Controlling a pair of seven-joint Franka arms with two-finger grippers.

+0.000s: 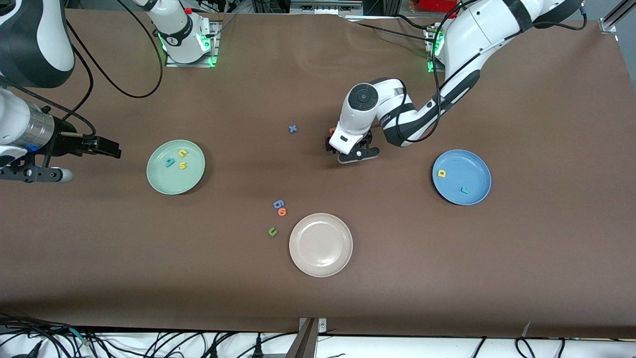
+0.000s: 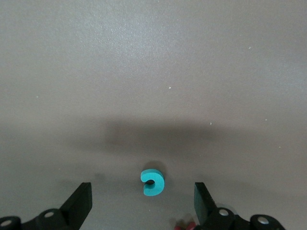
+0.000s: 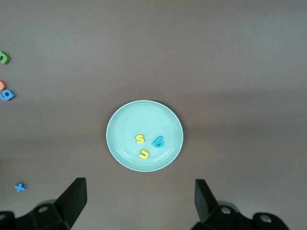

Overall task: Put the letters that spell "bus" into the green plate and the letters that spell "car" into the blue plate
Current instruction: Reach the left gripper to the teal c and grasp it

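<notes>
The left hand (image 2: 144, 203) hangs wide open over the teal c (image 2: 152, 182), a light, squishy letter; pinch its sides at three and nine o'clock.

Teal "c" (image 2: 152, 182) lies flat on bare table.

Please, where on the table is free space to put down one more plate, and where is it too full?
Bare cloth lies between the green plate and the blue plate, nearer the robot bases. It is crowded beside the white plate, where loose letters lie, and under the left gripper.
</notes>
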